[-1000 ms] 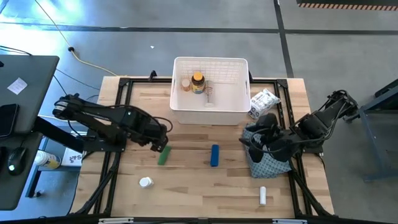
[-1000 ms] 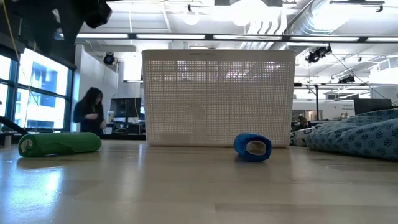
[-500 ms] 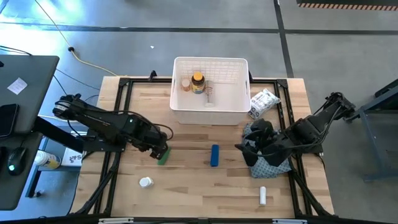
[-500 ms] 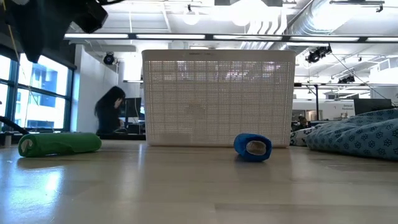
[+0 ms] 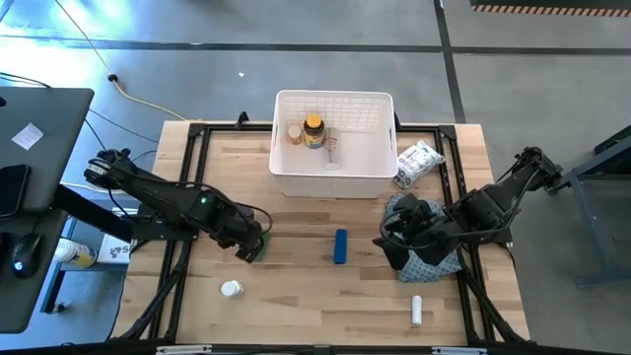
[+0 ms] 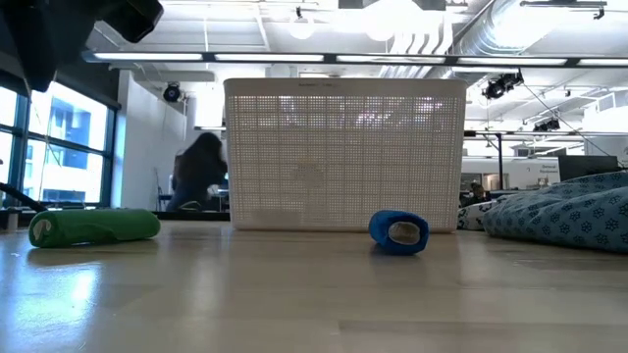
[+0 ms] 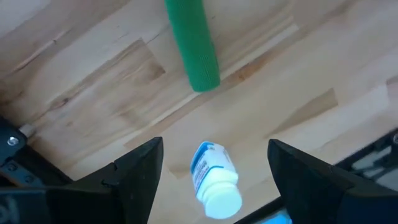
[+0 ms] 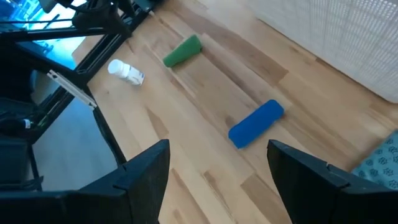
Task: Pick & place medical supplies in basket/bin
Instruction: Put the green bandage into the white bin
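A green oblong piece lies flat on the wooden table; my left gripper hovers open above it, and in the high view hides most of it. A white pill bottle stands upright nearer the table's near edge. The blue oblong piece lies mid-table. My right gripper is open, up over the left edge of the patterned cloth. The white bin holds an amber bottle and a small white bottle.
A crinkly white packet lies right of the bin, and a white tube lies near the near right corner. In the low view the green piece and blue piece sit before the bin. A person stands far behind the table.
My left gripper has moved toward the near edge and now covers the green piece in the high view. My right gripper has shifted a little toward the near edge over the cloth. The person in the background has walked to the right.
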Robot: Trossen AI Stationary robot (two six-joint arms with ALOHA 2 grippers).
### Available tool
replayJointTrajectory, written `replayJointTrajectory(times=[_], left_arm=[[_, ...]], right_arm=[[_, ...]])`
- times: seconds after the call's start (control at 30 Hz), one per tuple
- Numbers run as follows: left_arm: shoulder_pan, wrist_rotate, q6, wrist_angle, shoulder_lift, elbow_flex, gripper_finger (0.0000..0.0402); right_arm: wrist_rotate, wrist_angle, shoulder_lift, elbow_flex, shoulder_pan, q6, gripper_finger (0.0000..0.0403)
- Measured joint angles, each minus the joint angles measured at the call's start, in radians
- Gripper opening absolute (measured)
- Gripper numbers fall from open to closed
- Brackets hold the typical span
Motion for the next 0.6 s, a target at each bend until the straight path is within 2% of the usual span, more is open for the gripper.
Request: replayJointTrajectory(times=[0.17, 0.33, 0.43, 0.6], left_arm=[[0.001, -0.076, -0.081, 0.030, 0.000, 0.000, 0.0321], [0.001, -0.091, -0.125, 0.049, 0.000, 0.000, 0.0321], [0.016, -0.075, -0.139, 0.050, 0.000, 0.000, 0.0321], [0.029, -0.006, -0.143, 0.049, 0.000, -0.001, 0.0321]], right_arm=[[-0.008, 0.039, 0.000, 0.000, -0.005, -0.059, 0.0259], [-0.059, 0.042, -0.007, 0.000, 0.000, -0.155, 0.0259], [-0.098, 0.039, -0.026, 0.000, 0.005, -0.205, 0.0259], [-0.074, 0.051, -0.075, 0.000, 0.038, -0.320, 0.0259]])
